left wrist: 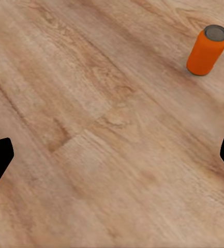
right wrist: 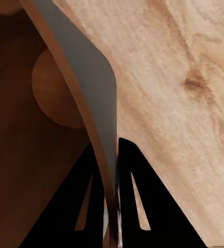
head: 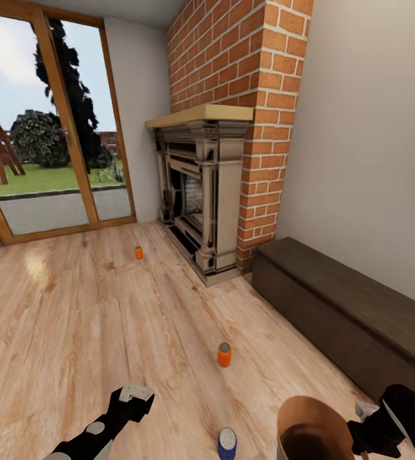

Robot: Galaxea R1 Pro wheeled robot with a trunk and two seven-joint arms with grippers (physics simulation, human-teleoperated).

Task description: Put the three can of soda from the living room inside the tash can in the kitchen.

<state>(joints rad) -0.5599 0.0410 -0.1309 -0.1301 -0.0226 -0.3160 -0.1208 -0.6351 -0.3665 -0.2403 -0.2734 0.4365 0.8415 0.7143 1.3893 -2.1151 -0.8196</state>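
Three cans of soda stand upright on the wood floor: an orange one (head: 138, 252) far off near the fireplace, an orange one (head: 224, 354) closer, and a blue one (head: 226, 443) at the near edge. The closer orange can (left wrist: 207, 50) also appears in the left wrist view, well ahead of my left gripper (left wrist: 112, 155). My left gripper (head: 135, 398) hangs open and empty to the left of the blue can. The tash can (head: 313, 425), brown inside, stands just right of the blue can. My right gripper (head: 361, 421) is shut on its rim wall (right wrist: 86, 77), one finger (right wrist: 78, 201) inside and one outside.
A brick fireplace (head: 204, 198) with a tan mantel stands ahead. A long low dark-brown cabinet (head: 341, 306) runs along the right wall. Glass doors (head: 48, 147) to a garden are at the far left. Bare plank floor (head: 73, 319) stretches to the left.
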